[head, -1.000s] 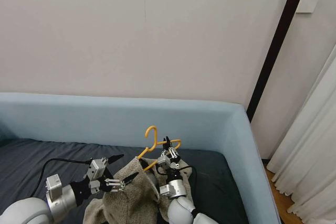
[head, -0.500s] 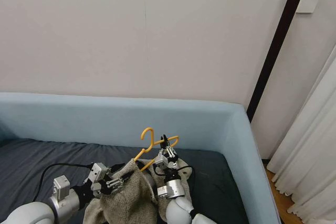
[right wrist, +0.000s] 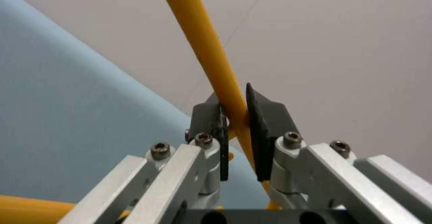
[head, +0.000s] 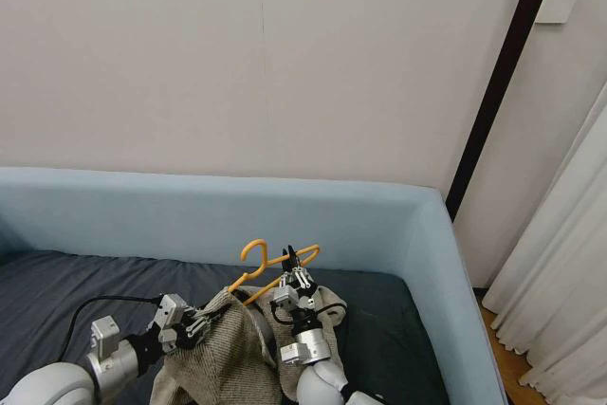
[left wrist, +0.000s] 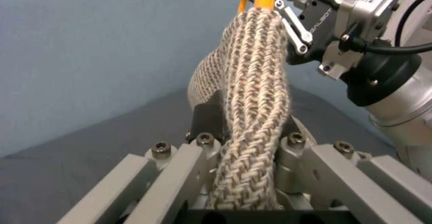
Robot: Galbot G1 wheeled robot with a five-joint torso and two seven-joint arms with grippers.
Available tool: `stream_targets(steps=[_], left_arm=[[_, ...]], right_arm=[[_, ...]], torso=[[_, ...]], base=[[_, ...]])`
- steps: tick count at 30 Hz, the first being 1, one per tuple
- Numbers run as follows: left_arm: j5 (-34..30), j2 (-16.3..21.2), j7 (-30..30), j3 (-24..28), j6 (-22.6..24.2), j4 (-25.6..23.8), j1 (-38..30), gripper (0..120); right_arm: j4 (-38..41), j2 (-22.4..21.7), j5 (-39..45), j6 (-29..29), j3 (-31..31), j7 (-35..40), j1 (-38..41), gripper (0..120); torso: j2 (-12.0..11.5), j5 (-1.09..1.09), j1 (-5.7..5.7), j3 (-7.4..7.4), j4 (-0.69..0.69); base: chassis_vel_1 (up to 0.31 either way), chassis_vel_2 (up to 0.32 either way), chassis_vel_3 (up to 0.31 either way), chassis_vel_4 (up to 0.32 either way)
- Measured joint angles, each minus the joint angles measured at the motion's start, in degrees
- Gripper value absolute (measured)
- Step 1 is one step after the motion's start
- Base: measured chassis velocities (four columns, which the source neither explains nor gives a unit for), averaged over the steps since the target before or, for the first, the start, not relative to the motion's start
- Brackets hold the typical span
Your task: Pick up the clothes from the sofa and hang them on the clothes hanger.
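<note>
Beyond the right gripper [head: 298,270] the sofa backrest [head: 142,211] blocks passage; open air above. Knitted garment [head: 228,358] and hanger [right wrist: 196,32] fill the gap to the left gripper [head: 194,325]. Leftward of that, bare seat cushion [head: 57,291].

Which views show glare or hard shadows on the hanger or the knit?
Head view: soft, even light, no glare on the hanger or knit; the sofa seat reads dark. Left wrist view: knit evenly lit, small highlights on the left end effector's bolts. Right wrist view: hanger evenly lit against the pale wall, no glare.
</note>
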Motion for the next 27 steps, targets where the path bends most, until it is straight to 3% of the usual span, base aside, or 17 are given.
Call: stream_targets(steps=[4,14,20,25,27], left_arm=[[0.0,-0.1,2.0,-0.3,-0.9,1.2,-0.5,9],[-0.2,0.1,3.8,-0.8,-2.7,5.5,-2.7,8],[-0.8,0.5,5.5,-0.9,-3.3,6.9,-4.1,8],[-1.6,0.9,6.9,-1.6,-4.0,7.4,-5.3,8],[-1.7,0.9,6.9,-1.7,-4.0,7.4,-5.3,8]], right_arm=[[1.1,-1.0,2.3,1.5,0.2,-1.1,-0.2,19],[4.6,-6.3,10.0,18.6,5.1,-11.4,-3.6,59],[5.2,-8.9,11.2,20.6,5.6,-15.5,-5.4,75],[5.7,-13.5,18.2,17.0,4.0,-27.9,-7.3,97],[5.4,-13.8,18.9,16.7,3.9,-29.7,-7.3,98]], torso=[[0.0,0.02,0.0,0.0,0.0],[0.0,0.01,0.0,0.0,0.0],[0.0,0.0,0.0,0.0,0.0],[0.0,0.0,0.0,0.0,-0.01],[0.0,0.0,0.0,0.0,-0.01]], base=[[0.0,0.0,0.0,0.0],[0.0,0.0,0.0,0.0],[0.0,0.0,0.0,0.0],[0.0,0.0,0.0,0.0],[0.0,0.0,0.0,0.0]])
